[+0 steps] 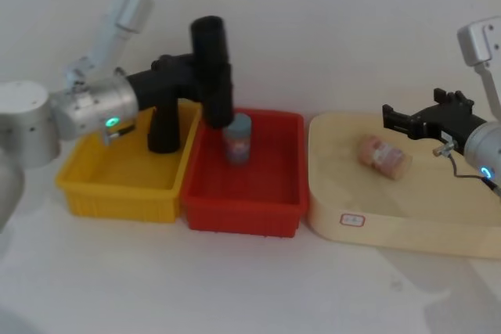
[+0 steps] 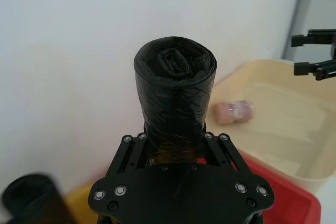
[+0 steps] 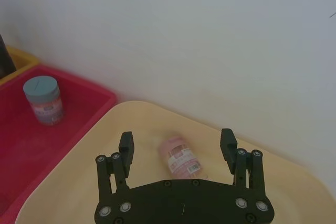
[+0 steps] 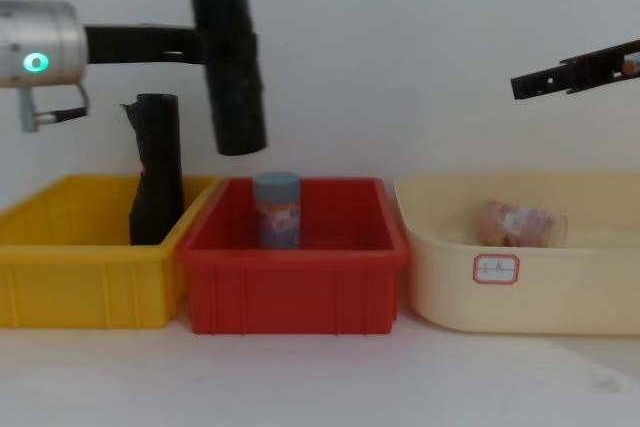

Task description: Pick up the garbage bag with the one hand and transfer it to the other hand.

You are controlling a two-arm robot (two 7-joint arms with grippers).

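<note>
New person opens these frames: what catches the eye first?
The thick black garbage bag, clamped near-upright in the left pincer, hangs above the red bin. To the right, the right pincer hovers open over the cream tray, where a pink jar lies on its side.

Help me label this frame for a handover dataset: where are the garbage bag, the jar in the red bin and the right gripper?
garbage bag (image 4: 237,107): chest view, lower half of the roll.
jar (image 4: 277,212): chest view, its labelled body.
right gripper (image 3: 177,140): right wrist view, midway between its open fingertips.
</note>
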